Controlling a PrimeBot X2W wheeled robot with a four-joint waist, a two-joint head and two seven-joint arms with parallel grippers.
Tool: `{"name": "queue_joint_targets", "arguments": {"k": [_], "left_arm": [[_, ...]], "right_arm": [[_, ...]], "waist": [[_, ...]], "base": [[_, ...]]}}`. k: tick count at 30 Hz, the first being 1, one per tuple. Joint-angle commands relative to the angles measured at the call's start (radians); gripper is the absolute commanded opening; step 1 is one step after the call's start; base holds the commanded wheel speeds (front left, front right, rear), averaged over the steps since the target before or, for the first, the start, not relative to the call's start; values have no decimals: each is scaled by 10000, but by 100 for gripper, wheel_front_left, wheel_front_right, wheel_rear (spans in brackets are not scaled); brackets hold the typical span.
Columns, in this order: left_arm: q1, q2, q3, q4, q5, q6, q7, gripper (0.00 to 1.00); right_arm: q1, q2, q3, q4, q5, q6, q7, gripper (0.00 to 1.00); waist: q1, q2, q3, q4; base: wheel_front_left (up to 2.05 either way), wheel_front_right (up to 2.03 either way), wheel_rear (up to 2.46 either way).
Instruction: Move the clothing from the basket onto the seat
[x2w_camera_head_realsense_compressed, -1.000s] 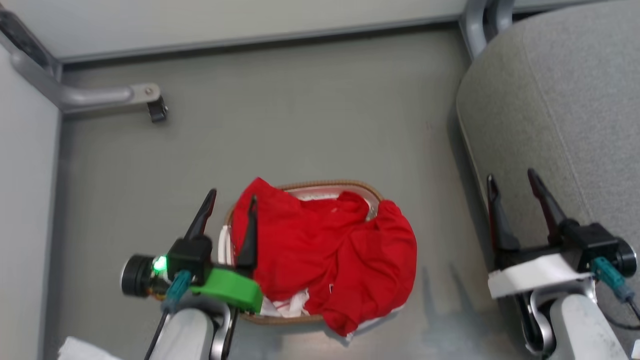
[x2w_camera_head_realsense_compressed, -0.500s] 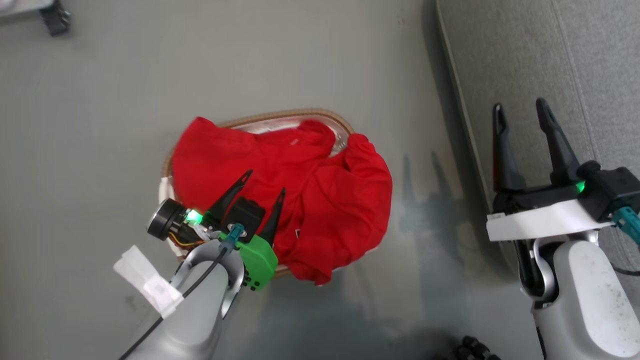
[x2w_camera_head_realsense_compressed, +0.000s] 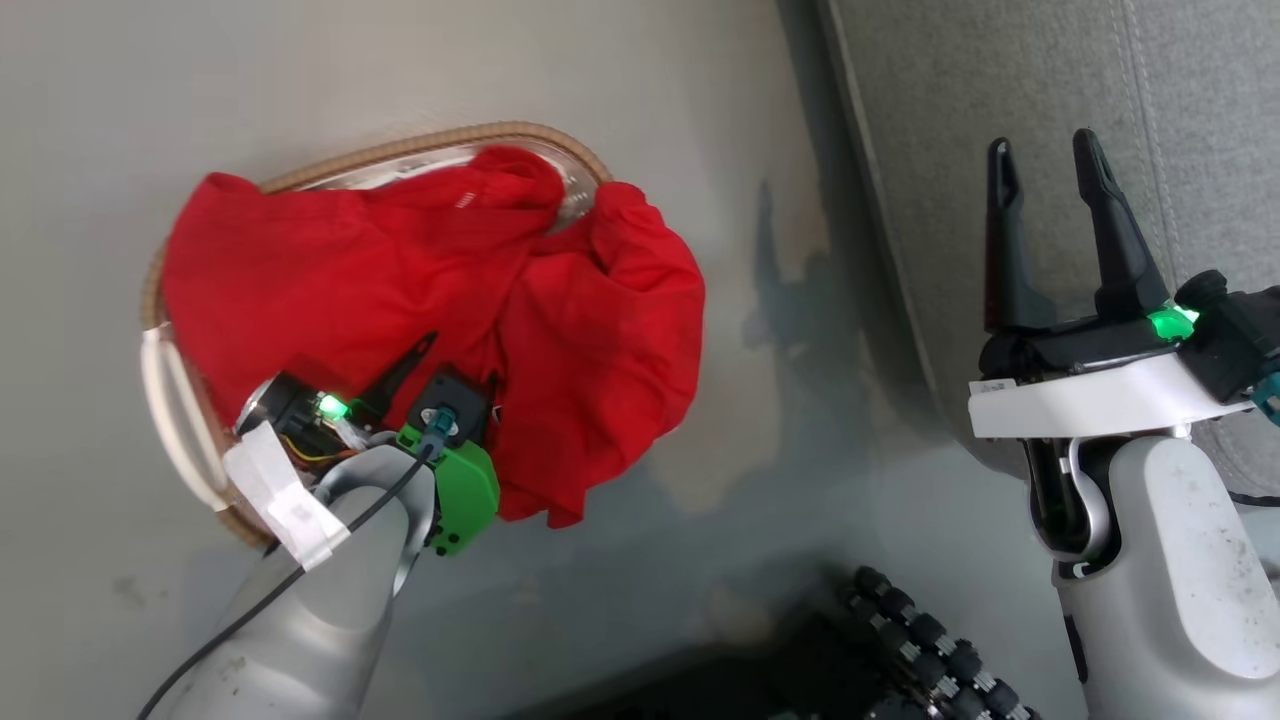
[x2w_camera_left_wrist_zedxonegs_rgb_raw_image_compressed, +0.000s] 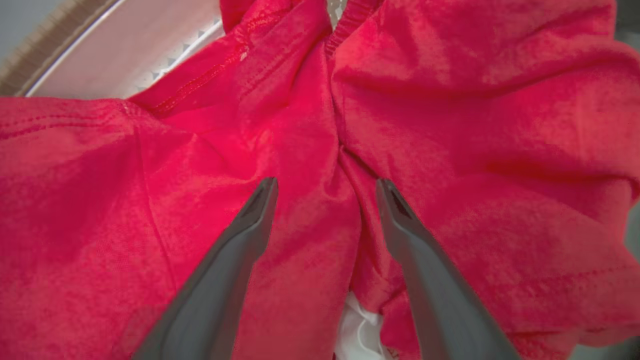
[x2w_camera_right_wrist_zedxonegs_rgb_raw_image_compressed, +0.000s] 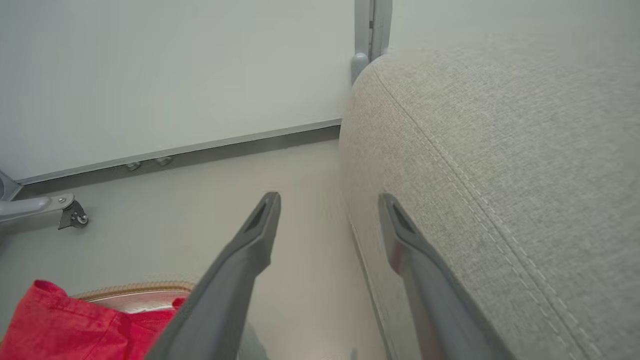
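Note:
The clothing (x2w_camera_head_realsense_compressed: 450, 290) is a bright red crumpled heap that fills the basket (x2w_camera_head_realsense_compressed: 430, 145) and spills over its right rim onto the floor. My left gripper (x2w_camera_head_realsense_compressed: 462, 360) points down into the heap near its front, open, fingertips close to the fabric. In the left wrist view the open left gripper (x2w_camera_left_wrist_zedxonegs_rgb_raw_image_compressed: 326, 182) straddles a fold of the clothing (x2w_camera_left_wrist_zedxonegs_rgb_raw_image_compressed: 450, 125), with nothing pinched. My right gripper (x2w_camera_head_realsense_compressed: 1043, 150) stands open and holds nothing, at the left side of the light-grey seat (x2w_camera_head_realsense_compressed: 950, 90). The right wrist view shows the right gripper (x2w_camera_right_wrist_zedxonegs_rgb_raw_image_compressed: 330, 197) beside the seat (x2w_camera_right_wrist_zedxonegs_rgb_raw_image_compressed: 500, 150).
The basket stands on a grey floor, its white handle (x2w_camera_head_realsense_compressed: 170, 410) at the left. A bit of white liner (x2w_camera_left_wrist_zedxonegs_rgb_raw_image_compressed: 362, 330) peeks out under the red fabric. A black ridged part (x2w_camera_head_realsense_compressed: 920, 640) lies at the bottom. A metal leg with a caster (x2w_camera_right_wrist_zedxonegs_rgb_raw_image_compressed: 70, 215) stands by the wall.
The head camera has tilted down, so the whole picture has shifted. My left gripper has moved from the basket's left edge over the red heap and dipped towards it. The right gripper stays open.

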Motion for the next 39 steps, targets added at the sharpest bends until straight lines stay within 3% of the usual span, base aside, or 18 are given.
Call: {"name": "queue_joint_targets", "arguments": {"k": [1, 14, 15, 16, 17, 18, 19, 21, 22, 31, 39], "left_arm": [[-269, 143, 59, 75, -44, 68, -58, 100], [-955, 554, 323, 930, -371, 782, -116, 100], [-968, 576, 357, 979, -425, 813, -117, 95], [-967, 593, 386, 1030, -478, 824, -123, 79], [-956, 604, 410, 1106, -533, 836, -128, 48], [-947, 616, 428, 1172, -585, 834, -130, 42], [-947, 634, 452, 1232, -617, 846, -134, 24], [-952, 626, 517, 1274, -716, 877, -145, 5], [-941, 605, 554, 1279, -797, 891, -148, 0], [-541, 469, 756, 993, -1274, 773, -217, 0], [337, 532, 790, -623, -1607, 545, -221, 0]], "right_arm": [[-146, -21, 31, -51, 96, -3, -49, 100], [-96, -22, 174, 53, 491, -3, -49, 100], [-97, -22, 194, 72, 520, -3, -49, 100], [-105, -22, 207, 81, 535, -3, -49, 100], [-116, -24, 220, 85, 537, -3, -49, 100], [-128, -24, 234, 85, 535, -3, -49, 100], [-139, -24, 250, 85, 537, -3, -49, 100], [-145, -24, 255, 85, 528, -3, -49, 100], [-132, -24, 244, 91, 512, -3, -49, 100], [-84, -25, 74, 234, 262, -3, -49, 100], [161, -28, -120, 474, -151, -3, -49, 100]], "waist": [[-1, -1, 645, -647], [-1, -1, 877, -938], [-1, -1, 856, -925], [-1, -1, 839, -916], [-1, -1, 820, -905], [-1, -1, 807, -897], [-1, -1, 792, -887], [-1, -1, 761, -866], [-1, -1, 740, -851], [-1, -1, 242, -554], [-1, -1, -951, -87]], "base": [[0, 0, 0], [0, 0, 0], [0, 0, 0], [0, 0, 0], [0, 0, 0], [0, 0, 0], [0, 0, 0], [0, 0, 0], [0, 0, 0], [0, 0, 0], [0, 0, 0]]}}
